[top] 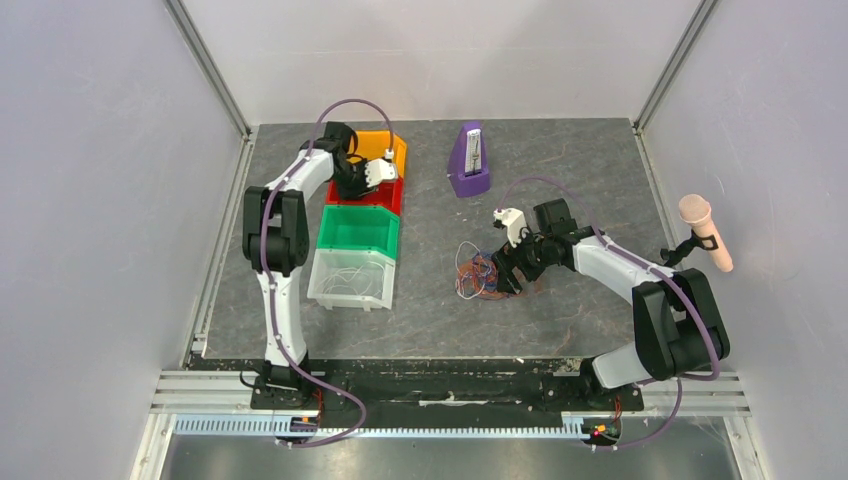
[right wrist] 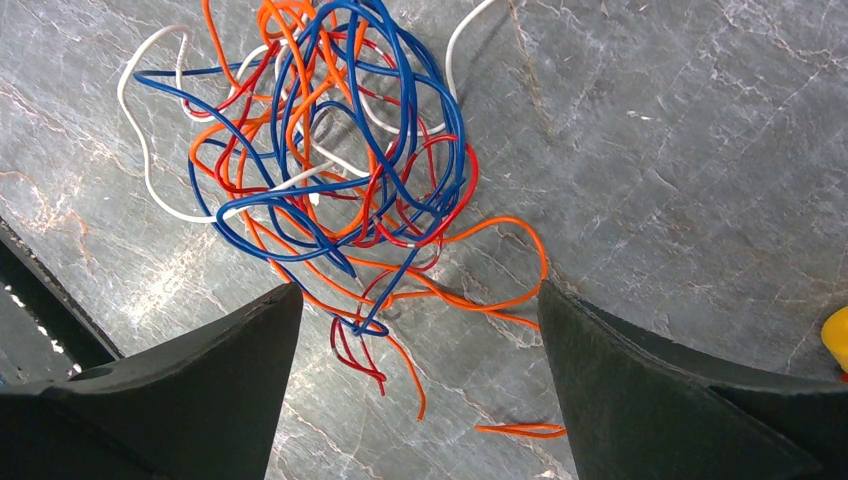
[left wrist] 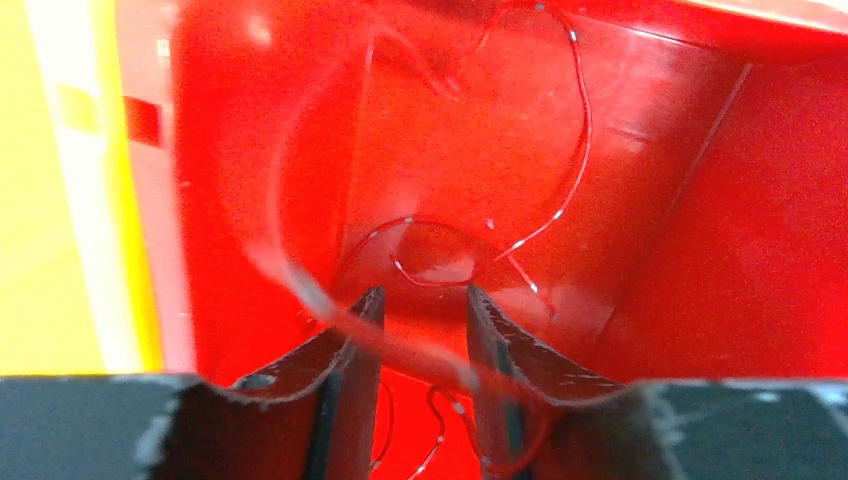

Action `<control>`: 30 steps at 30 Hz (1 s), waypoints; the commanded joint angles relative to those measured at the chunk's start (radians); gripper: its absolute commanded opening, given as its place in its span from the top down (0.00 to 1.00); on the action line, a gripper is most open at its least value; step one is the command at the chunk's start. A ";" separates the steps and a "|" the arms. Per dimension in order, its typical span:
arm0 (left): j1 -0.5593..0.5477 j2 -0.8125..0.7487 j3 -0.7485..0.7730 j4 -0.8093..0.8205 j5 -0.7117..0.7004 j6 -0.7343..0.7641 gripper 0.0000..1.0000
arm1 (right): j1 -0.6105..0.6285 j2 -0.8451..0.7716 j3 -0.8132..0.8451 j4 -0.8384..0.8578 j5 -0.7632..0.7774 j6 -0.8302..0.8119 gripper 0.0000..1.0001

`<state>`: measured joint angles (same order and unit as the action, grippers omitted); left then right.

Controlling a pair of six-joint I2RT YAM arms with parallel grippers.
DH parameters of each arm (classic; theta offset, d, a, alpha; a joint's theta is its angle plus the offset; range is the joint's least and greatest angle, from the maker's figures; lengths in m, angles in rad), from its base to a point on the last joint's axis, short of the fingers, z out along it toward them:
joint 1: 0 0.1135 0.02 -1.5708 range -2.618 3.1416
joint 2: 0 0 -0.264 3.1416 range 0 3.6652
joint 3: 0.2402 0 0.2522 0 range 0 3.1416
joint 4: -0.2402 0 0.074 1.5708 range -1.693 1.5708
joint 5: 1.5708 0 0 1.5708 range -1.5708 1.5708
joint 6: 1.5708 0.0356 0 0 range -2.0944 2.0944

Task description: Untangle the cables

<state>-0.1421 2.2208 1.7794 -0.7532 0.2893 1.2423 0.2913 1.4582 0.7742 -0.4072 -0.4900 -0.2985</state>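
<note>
- Grey marbled table [top: 590, 160]: everything is placed here relative to the purple wedge-shaped stand [top: 469, 160] at the back centre.
- Row of four plastic bins, left of the stand and running toward the near edge: orange bin [top: 398, 150], red bin [top: 397, 197], green bin [top: 360, 230], clear bin [top: 350, 282]. The clear bin has pale strands in it.
- The cables [top: 478, 272] are a loose multicoloured knot of blue, orange, red and white wire. It lies flat on the table, on the near side of the stand and well apart from the bins.
- Right gripper [right wrist: 420, 290]: jaws spread wide, gripping nothing, hanging just over the knot's near fringe. The bulk of the knot [right wrist: 330, 150] lies ahead of the fingertips. Loose orange and red tails run into the gap between the fingers. The knot has no clear long axis.
- Left gripper [left wrist: 425, 300]: down inside the red bin, left of the stand. The jaws stand a little apart and clamp nothing that I can make out. A blurred strand crosses in front of the fingers.
- Thin red wires [left wrist: 575, 150]: curled on the red bin's floor beyond the left fingertips.
- Judgement: the right arm is far nearer the knot, so the next pick is likely its job, reaching forward and down onto one tail.
</note>
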 commanded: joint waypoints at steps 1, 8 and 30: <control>-0.007 -0.094 -0.008 -0.003 0.038 0.013 0.53 | -0.001 0.002 0.041 0.002 0.002 0.003 0.10; -0.014 -0.185 -0.005 -0.037 0.064 -0.003 0.42 | -0.001 0.006 0.051 0.001 -0.013 0.004 0.10; 0.140 -0.321 0.043 0.162 0.148 -1.037 0.28 | -0.002 -0.026 0.050 0.013 -0.027 0.018 0.10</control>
<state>-0.0319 1.9778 1.9297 -0.7860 0.5396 0.6724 0.2913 1.4590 0.8021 -0.4129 -0.5003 -0.2920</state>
